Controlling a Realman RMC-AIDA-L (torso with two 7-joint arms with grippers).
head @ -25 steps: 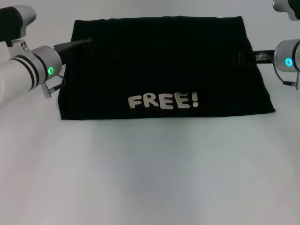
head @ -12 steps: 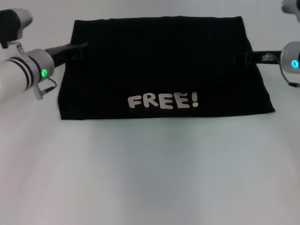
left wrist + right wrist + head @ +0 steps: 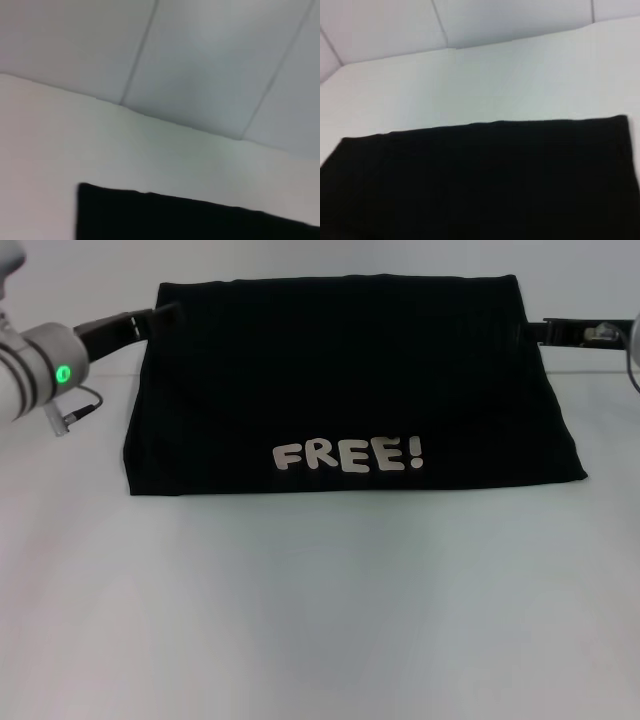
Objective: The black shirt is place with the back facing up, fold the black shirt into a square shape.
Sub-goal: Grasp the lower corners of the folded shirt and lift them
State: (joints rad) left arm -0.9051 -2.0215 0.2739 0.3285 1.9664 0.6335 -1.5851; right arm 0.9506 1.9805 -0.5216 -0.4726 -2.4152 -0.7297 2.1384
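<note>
The shirt (image 3: 350, 380) lies flat on the white tabletop (image 3: 320, 610), folded into a broad black block, wider than it is deep, with its near edge a little wider than its far edge. It fills the far half of the head view, from about ten o'clock across to two o'clock. White letters reading "FREE!" (image 3: 348, 454) run along its near edge, so a printed face is turned up.

The left gripper (image 3: 160, 316) is at ten o'clock, its dark tip at the shirt's far left corner; black on black, so I cannot tell whether the jaws are apart or closed, but they hold no cloth. A green light (image 3: 62, 373) shows on that arm's wrist.

The right gripper (image 3: 545, 332) is at two o'clock, its tip just beside the shirt's right edge near the far corner. Its jaws cannot be made out either.

The left wrist view shows a corner of the shirt (image 3: 190, 220) on the tabletop below a pale panelled wall (image 3: 200, 60). The right wrist view shows a wide stretch of the shirt (image 3: 480, 185) lying smooth.
</note>
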